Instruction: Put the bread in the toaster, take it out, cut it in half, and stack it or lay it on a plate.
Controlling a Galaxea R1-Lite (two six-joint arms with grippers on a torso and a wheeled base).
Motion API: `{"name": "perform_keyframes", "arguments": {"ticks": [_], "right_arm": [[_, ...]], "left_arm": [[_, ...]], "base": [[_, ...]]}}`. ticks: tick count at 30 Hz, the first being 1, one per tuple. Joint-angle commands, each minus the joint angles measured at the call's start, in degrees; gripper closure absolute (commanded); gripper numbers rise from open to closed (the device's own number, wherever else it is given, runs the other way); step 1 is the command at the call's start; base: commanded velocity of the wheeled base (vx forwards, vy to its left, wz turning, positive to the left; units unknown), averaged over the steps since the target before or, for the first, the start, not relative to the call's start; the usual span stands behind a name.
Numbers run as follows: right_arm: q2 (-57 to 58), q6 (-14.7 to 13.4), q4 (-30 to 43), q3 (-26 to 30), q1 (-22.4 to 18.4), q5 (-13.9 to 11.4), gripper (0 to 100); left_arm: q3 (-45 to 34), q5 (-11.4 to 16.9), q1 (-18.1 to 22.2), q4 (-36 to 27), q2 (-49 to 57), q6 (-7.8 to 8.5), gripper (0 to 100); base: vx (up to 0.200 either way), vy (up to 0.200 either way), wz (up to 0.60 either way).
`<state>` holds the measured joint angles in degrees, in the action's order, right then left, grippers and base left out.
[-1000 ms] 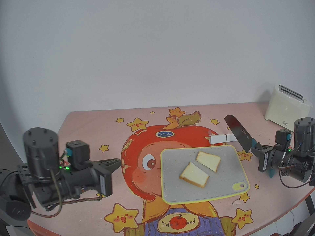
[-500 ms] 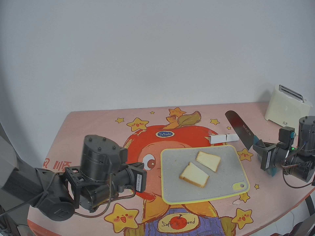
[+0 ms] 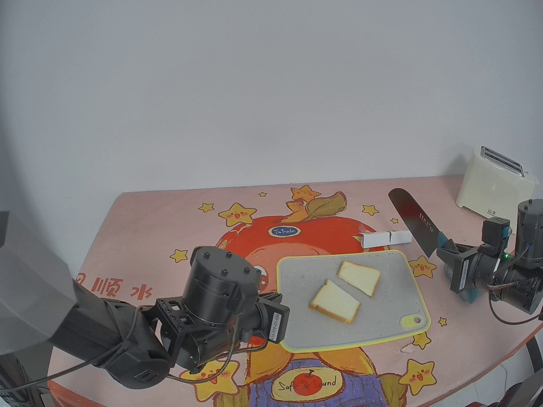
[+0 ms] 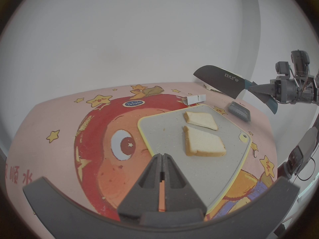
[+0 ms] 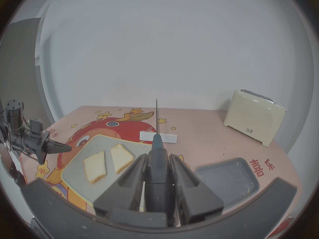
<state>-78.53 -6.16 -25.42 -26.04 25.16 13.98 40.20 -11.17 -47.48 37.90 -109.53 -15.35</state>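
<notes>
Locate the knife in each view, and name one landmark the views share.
Head view: knife held by the right claw, blade raised past the far right corner of the cutting board, on the side of the toaster.
Left wrist view: knife in the air beyond the board, held by the far claw.
Right wrist view: knife gripped in the right claw, blade seen edge-on.
Shared landmark: the cutting board with two bread pieces.

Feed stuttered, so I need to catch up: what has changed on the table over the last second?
The left claw, shut, swung in from the left to the left edge of the cutting board. The right claw shifted only slightly, with the knife in its grip. Both bread halves stayed put on the board.
</notes>
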Motion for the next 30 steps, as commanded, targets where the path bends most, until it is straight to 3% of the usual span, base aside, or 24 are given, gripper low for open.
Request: {"name": "perform_keyframes", "arguments": {"ticks": [1, 30], "right_arm": [[-0.04, 0.00, 0.02, 0.11, 0.06, -0.01, 100], [-0.04, 0.00, 0.02, 0.29, 0.41, -0.01, 100]], "left_arm": [[0.93, 0.36, -0.15, -0.11, -1.74, -0.03, 100], [0.49, 0.27, 0.64, -0.55, -2.97, 0.05, 100]], "base": [[0.000, 0.000, 0.00], [0.000, 0.000, 0.00]]}}
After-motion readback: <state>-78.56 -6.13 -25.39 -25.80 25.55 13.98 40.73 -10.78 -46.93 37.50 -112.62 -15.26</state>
